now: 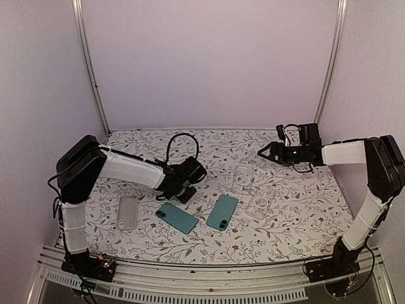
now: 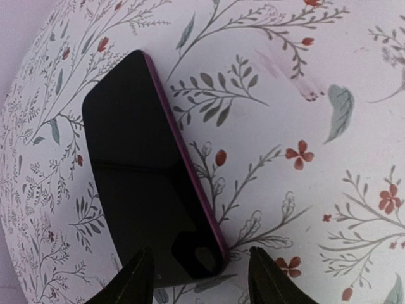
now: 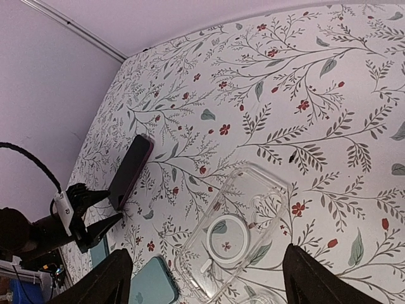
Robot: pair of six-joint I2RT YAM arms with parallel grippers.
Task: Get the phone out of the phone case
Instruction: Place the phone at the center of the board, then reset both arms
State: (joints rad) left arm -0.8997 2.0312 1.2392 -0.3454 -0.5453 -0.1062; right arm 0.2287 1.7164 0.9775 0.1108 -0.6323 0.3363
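A dark phone with a purple rim (image 2: 145,183) lies flat on the floral table; a reflection shows at its near corner. I cannot tell whether it is in a case. My left gripper (image 2: 202,282) is open, low over the table, with that near corner between its fingertips and not touching them. In the top view the left gripper (image 1: 184,192) hides most of the phone. The phone also shows in the right wrist view (image 3: 130,170). My right gripper (image 1: 261,152) is open and empty, held above the table at the back right.
Two teal phones (image 1: 177,217) (image 1: 222,212) lie back-up at the front centre. A pale clear case (image 1: 127,211) lies front left. Two more clear cases (image 3: 234,231) (image 1: 259,206) lie right of centre, below the right gripper (image 3: 209,285). Walls enclose the table.
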